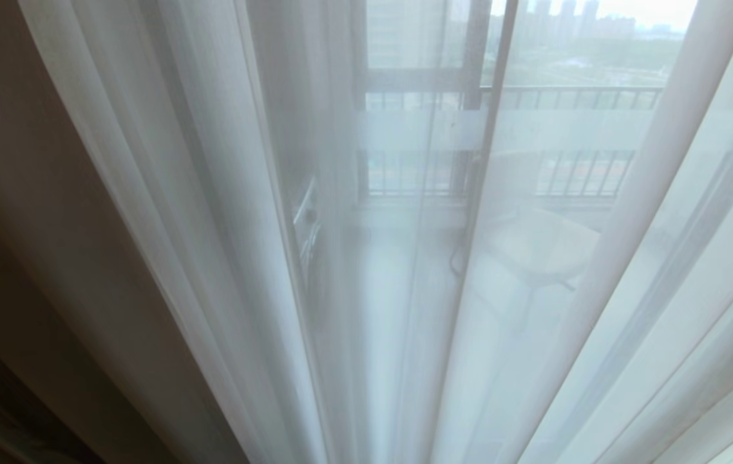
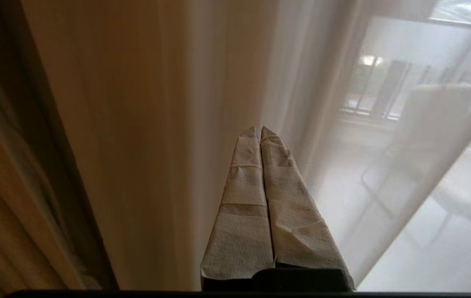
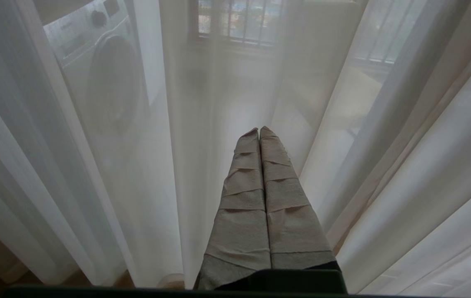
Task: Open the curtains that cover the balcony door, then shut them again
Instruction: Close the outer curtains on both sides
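Daylight from a balcony filled the scene, softened by the curtains (image 1: 225, 212) that hung across nearly the whole head view. Their sheer white layer fell in long vertical folds, thin enough to show a railing (image 1: 572, 98), a pale chair (image 1: 547, 248) and distant towers beyond. At the robot's left hung the opaque cream-beige layer (image 1: 31, 212), darker and woven. A dark upright of the balcony door (image 1: 475, 71) showed faintly through the sheer cloth.

In the left wrist view, the left gripper (image 2: 260, 130) had its tape-wrapped fingers pressed together, empty, pointing at the meeting of the beige and sheer layers. The right gripper (image 3: 259, 131) likewise had its fingers together, holding nothing, facing the sheer folds, with a washing machine (image 3: 103, 70) dimly visible behind them.
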### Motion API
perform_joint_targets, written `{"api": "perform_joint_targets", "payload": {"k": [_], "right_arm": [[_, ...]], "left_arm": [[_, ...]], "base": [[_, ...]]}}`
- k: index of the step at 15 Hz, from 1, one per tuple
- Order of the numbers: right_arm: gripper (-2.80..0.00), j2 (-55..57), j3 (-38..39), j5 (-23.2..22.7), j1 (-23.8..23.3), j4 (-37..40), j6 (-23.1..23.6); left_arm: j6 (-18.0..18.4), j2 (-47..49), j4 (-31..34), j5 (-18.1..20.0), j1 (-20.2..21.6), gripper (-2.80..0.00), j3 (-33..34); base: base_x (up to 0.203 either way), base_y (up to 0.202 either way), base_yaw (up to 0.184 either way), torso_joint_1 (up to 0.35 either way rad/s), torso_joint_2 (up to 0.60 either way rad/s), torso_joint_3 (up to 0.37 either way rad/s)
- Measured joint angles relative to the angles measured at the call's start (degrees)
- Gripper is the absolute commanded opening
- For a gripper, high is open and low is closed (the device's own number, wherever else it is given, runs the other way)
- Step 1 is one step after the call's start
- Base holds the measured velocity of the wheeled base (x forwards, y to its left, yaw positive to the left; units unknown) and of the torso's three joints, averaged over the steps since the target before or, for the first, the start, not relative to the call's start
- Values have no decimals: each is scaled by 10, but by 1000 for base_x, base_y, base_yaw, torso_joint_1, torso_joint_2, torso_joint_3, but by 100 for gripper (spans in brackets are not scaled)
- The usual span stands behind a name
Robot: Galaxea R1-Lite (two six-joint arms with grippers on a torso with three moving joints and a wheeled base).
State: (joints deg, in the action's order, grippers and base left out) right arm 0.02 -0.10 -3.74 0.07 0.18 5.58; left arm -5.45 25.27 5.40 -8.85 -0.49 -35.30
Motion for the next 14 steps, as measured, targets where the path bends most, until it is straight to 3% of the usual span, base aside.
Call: {"api": "perform_joint_targets", "payload": {"k": [4, 7, 11, 12, 14], "right_arm": [[-280, 0, 0, 0, 0, 0, 0], [-280, 0, 0, 0, 0, 0, 0], [-280, 0, 0, 0, 0, 0, 0], [-280, 0, 0, 0, 0, 0, 0], [-280, 0, 0, 0, 0, 0, 0]], "left_arm": [[4, 213, 1, -143, 27, -280, -211], [12, 364, 1, -204, 150, -280, -361], [24, 511, -4, -220, 322, -280, -482], [25, 537, -13, -219, 355, 0, -496], [26, 579, -33, -210, 407, 0, -509]], "base": [[0, 0, 0, 0, 0, 0], [0, 0, 0, 0, 0, 0], [0, 0, 0, 0, 0, 0], [0, 0, 0, 0, 0, 0], [0, 0, 0, 0, 0, 0]]}}
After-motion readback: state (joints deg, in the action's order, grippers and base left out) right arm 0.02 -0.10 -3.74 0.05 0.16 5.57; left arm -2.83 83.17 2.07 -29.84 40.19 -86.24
